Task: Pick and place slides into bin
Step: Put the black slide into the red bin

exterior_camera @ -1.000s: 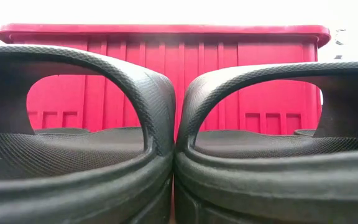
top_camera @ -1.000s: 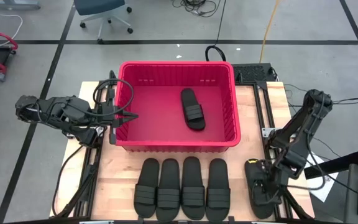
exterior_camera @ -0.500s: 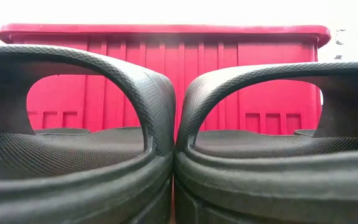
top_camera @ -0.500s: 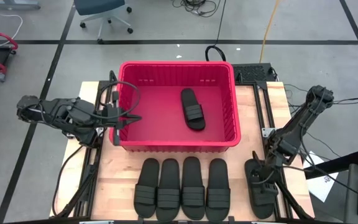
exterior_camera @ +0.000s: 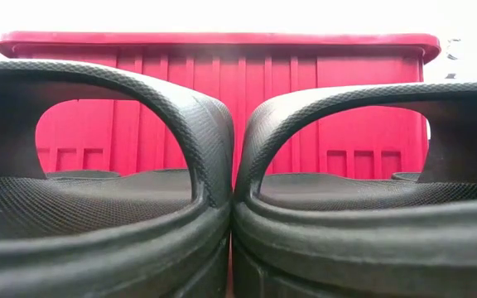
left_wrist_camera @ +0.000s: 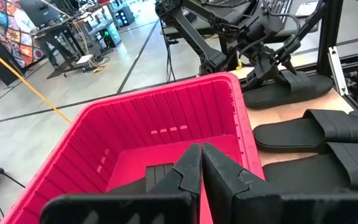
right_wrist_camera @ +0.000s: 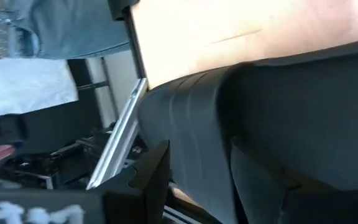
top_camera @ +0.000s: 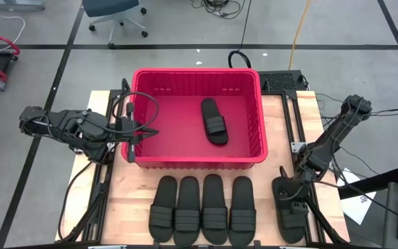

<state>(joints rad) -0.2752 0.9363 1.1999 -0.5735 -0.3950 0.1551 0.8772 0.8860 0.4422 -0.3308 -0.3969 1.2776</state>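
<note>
One slide (top_camera: 213,120) lies in the bin (top_camera: 138,160), toward its right half; four more sit in a tight row (top_camera: 202,209) on the tabletop (top_camera: 131,200) just near of the bin, straps (exterior_camera: 135,91) side by side in the low view. The sixth slide (top_camera: 292,209) lies apart at the tabletop's right near corner, by the frame rail.

Right pincer (top_camera: 294,196) is down on that sixth slide. Right wrist view: its two fingers (right_wrist_camera: 151,180) stand apart with the slide's edge (right_wrist_camera: 197,149) running between them, so narrow-to-medium opening, straddling, not visibly clamped. Judged step: taking hold of the sixth slide.

Left pincer (left_wrist_camera: 201,163) waits at the bin's left wall, fingers pressed together, holding nothing.

Notes for doing the grasp well:
- Seat the fingers deeper over the sole edge before closing; rubber is matte and grippy but flexes, so a shallow bite may peel off on the lift.
- Slide sits close to the rail: lift straight up first, then swing left.
- Clear the thick red rim with margin; a drooping toe or heel could snag it.
- Release over bare bin floor, right of or beside the slide already inside.
</note>
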